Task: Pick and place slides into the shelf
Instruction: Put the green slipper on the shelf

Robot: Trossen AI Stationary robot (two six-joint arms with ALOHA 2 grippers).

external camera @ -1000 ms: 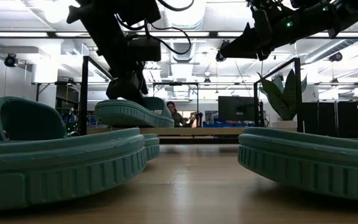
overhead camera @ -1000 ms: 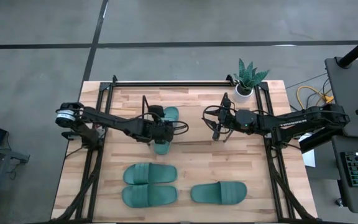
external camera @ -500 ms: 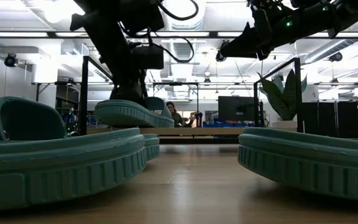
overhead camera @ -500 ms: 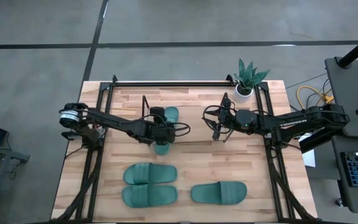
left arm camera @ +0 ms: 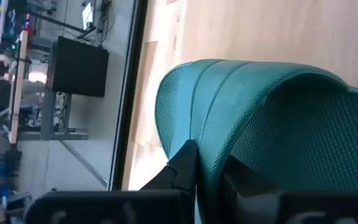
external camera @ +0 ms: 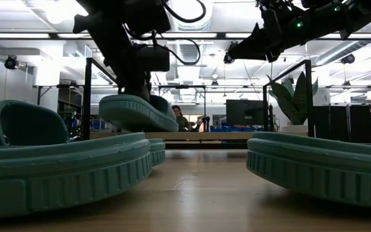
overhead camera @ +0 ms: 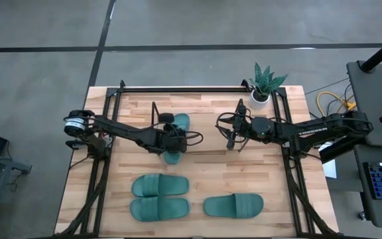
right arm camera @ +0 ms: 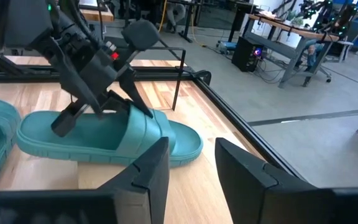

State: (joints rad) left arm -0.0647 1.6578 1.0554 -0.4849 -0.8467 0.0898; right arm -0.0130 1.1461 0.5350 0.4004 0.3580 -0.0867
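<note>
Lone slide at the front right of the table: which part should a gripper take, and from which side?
Grip the wide strap of the lone slide, coming straight down from above. It lies flat, sole down, strap arched clear of the sole, with bare wood around it.

On the worktop (overhead camera: 204,166), three slides lay near the front edge: two (overhead camera: 160,185) (overhead camera: 159,209) side by side toward the left, one behind the other, and a third (overhead camera: 233,204) apart from them toward the right. A fourth slide (overhead camera: 176,139) sat behind those, left of the middle, with the left pincer (overhead camera: 169,141) closed on its strap and one end raised off the wood. The right pincer (overhead camera: 231,136) hung right of the middle, well apart from that slide. A potted plant (overhead camera: 264,83) stood at the back right corner.
</note>
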